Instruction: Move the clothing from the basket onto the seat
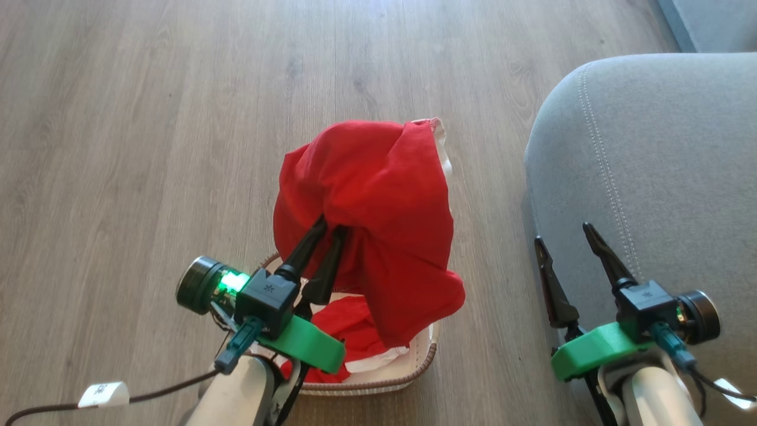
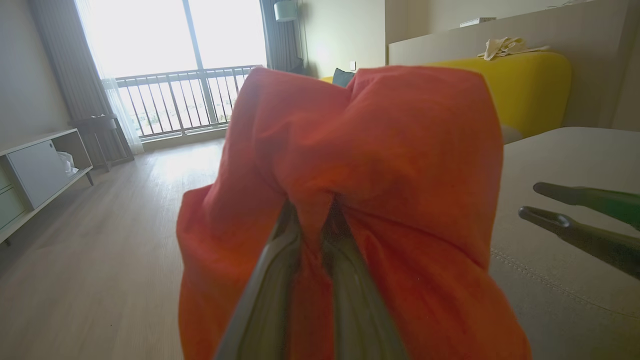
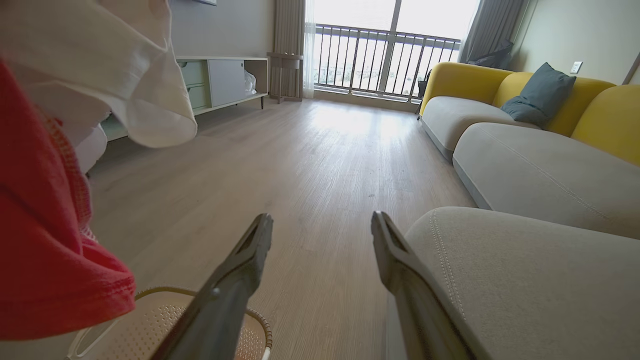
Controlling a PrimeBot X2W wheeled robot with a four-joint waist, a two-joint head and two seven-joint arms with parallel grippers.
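My left gripper (image 1: pixel 332 228) is pinched almost shut on a red garment (image 1: pixel 378 195) hanging above the basket (image 1: pixel 378 384), my right gripper (image 1: pixel 562 234) gapes empty by the seat (image 1: pixel 662 165), so next, I judge, I grip the cloth with my right gripper too and release my left.

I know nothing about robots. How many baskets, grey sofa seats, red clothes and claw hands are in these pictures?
Basket: 1
Grey seats: 3
Red clothing: 2, the lifted garment and the garment lying in the basket
Claw hands: 2, the left gripper and the right gripper
Total: 8
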